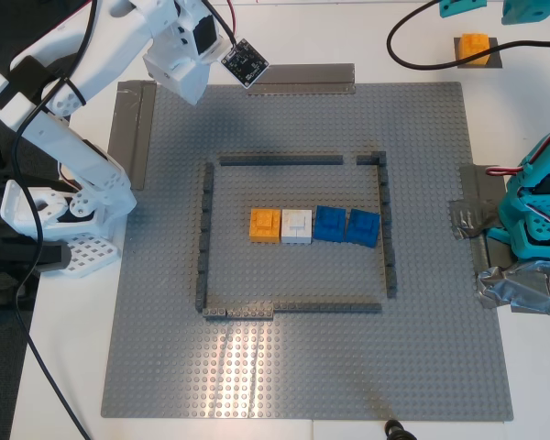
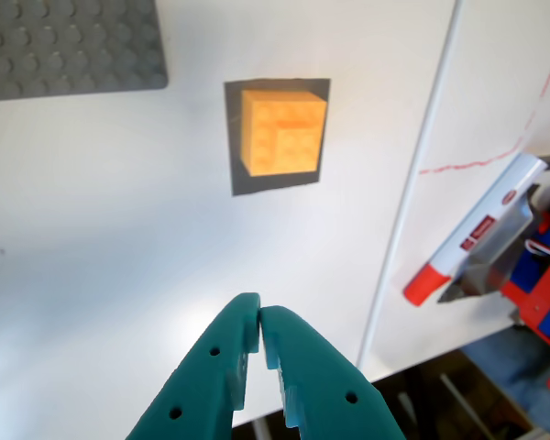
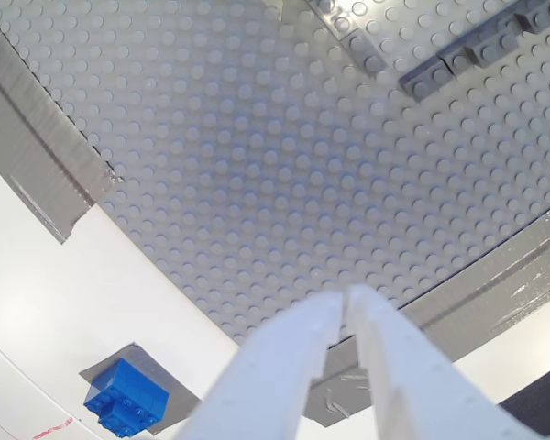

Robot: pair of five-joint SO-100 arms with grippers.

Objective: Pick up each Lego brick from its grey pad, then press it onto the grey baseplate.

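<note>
Orange brick (image 2: pixel 283 132) sits on its pad (image 2: pixel 277 181), ahead of my first gripper (image 2: pixel 259 323), apart from it. Jaws clenched, empty. Light, rigid, smooth plastic: pinch opposite side walls. Blue brick (image 3: pixel 126 397) on pad behind my second gripper (image 3: pixel 346 304), also clenched, over the baseplate (image 3: pixel 257 165).

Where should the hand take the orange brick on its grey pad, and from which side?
Grip the orange brick across two opposite flat side walls, coming straight down from above. It sits flat and studs-up on its pad, with free table all around, so the sides are open. My first hand is shut and must open first.
</note>
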